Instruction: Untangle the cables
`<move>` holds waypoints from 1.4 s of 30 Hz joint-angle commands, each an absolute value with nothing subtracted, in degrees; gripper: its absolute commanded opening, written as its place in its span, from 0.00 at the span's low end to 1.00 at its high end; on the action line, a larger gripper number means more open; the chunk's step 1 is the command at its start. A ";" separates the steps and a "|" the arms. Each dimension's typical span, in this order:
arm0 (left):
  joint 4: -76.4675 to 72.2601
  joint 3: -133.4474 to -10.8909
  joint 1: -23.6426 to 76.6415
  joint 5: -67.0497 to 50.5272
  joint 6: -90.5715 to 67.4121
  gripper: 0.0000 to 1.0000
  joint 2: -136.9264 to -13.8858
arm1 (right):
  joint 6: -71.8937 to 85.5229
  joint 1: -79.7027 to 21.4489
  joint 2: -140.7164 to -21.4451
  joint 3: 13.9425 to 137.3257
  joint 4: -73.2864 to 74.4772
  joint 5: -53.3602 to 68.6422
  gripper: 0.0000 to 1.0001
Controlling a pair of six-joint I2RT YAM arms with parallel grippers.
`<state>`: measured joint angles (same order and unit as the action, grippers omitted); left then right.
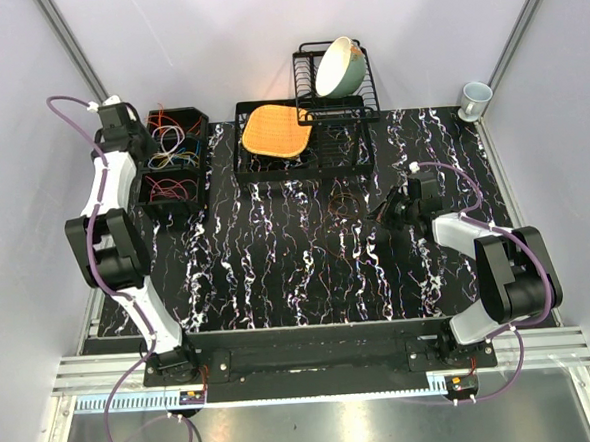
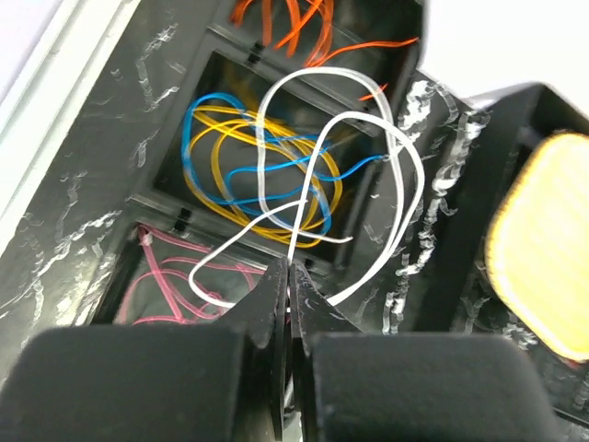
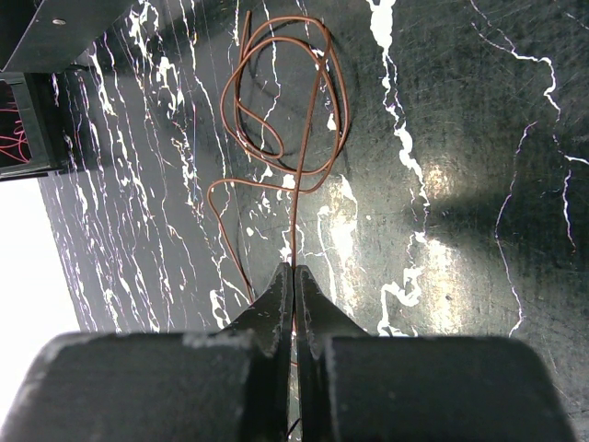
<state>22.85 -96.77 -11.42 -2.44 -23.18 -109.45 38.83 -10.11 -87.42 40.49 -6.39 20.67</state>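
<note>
**Q:** What stands at 12 o'clock on the black marbled surface (image 1: 308,270)?

**A:** A black tray (image 1: 242,144) bearing an orange woven mat (image 1: 274,129). Toward its right end is a wire dish rack (image 1: 306,80) holding a pale green bowl (image 1: 340,66), tilted on its side.

**Q:** And the corners?

**A:** A compartmented black box (image 1: 196,117) at 10 o'clock and a pale mug (image 1: 475,99) at 2 o'clock.

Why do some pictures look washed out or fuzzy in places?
Right wrist view: bright glare on the glossy table, the brown cable sharp, the right gripper soft. Left wrist view: top corner blown white, the white cable crisp, the left gripper blurred. Top view: evenly lit.
</note>
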 commanded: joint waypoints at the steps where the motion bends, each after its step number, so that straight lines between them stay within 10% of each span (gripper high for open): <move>1: 23.11 -95.01 -9.24 6.85 -20.66 0.00 -106.52 | 38.06 -10.19 -87.80 42.27 -8.53 21.62 0.00; 11: 26.19 -112.57 -9.32 3.70 -17.06 0.00 -116.45 | 37.97 -10.20 -87.89 42.36 -8.53 21.71 0.00; 34: 18.89 -104.23 -9.32 2.46 -16.70 0.00 -123.74 | 38.06 -10.20 -88.42 42.71 -8.44 21.88 0.00; 42: 21.36 -107.05 -9.49 2.99 -17.84 0.49 -122.00 | 37.97 -10.20 -88.51 42.80 -8.35 21.88 0.00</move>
<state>21.56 -104.14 -9.15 2.00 -17.23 -124.99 38.83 -10.11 -88.16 40.71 -6.39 20.71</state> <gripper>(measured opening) 0.413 0.011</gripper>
